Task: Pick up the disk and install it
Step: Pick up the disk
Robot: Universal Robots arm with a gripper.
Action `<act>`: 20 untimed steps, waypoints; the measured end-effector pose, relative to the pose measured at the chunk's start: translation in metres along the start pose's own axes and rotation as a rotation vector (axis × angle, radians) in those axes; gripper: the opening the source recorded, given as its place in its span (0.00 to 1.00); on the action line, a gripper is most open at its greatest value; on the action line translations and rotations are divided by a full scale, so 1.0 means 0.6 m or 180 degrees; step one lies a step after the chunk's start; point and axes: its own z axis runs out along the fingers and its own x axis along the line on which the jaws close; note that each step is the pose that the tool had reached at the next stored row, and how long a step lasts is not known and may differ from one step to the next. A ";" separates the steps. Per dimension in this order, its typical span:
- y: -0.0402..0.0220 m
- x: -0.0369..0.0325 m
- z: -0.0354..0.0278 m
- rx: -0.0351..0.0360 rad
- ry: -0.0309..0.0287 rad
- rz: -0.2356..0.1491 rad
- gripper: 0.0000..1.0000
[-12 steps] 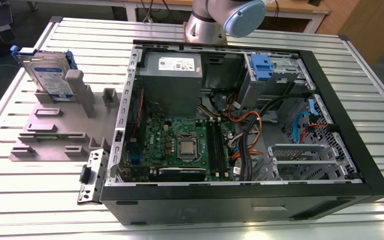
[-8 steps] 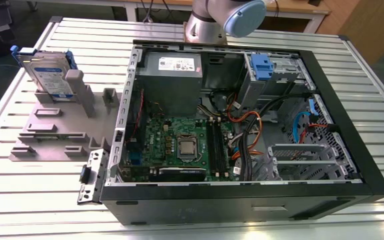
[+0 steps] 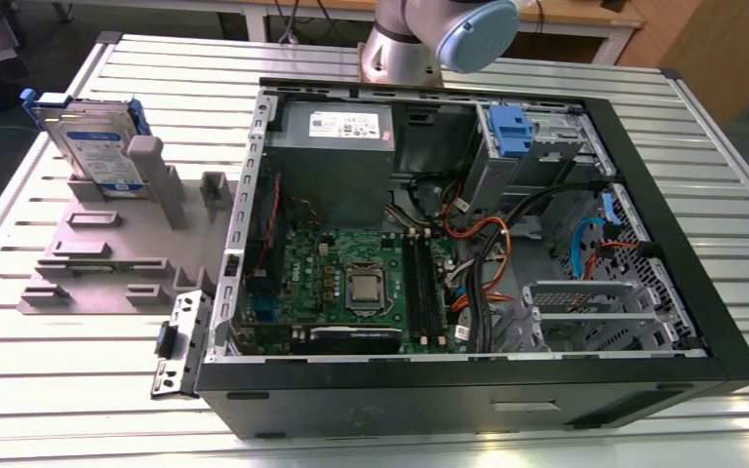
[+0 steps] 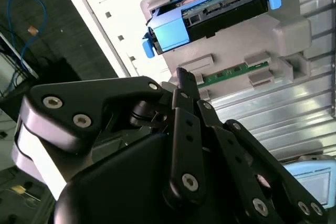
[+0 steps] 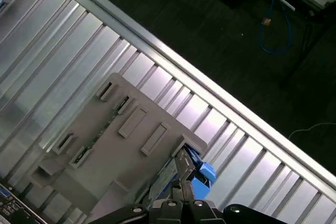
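- Silver, blue-framed, the disk (image 3: 89,136) stands on edge in a grey stand (image 3: 101,244) at ten o'clock on the bench (image 3: 36,390) in the exterior view. Upright like that, its edges look free for a grab.
- The stand sits just beside the open case (image 3: 479,390), at its nine o'clock, which I'd guess keeps the carry short.
- The claw (image 4: 185,80) hangs apart from the disk and points toward it in both wrist views, with nothing in it that I can see. It is pressed together.
- The disk rests in its stand, not yet picked up.
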 end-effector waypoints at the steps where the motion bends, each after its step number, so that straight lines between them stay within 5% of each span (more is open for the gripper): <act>1: 0.000 0.000 0.000 0.0001 -0.0002 0.0049 0.11; 20: 0.000 0.000 0.000 0.0011 -0.0045 0.0972 0.11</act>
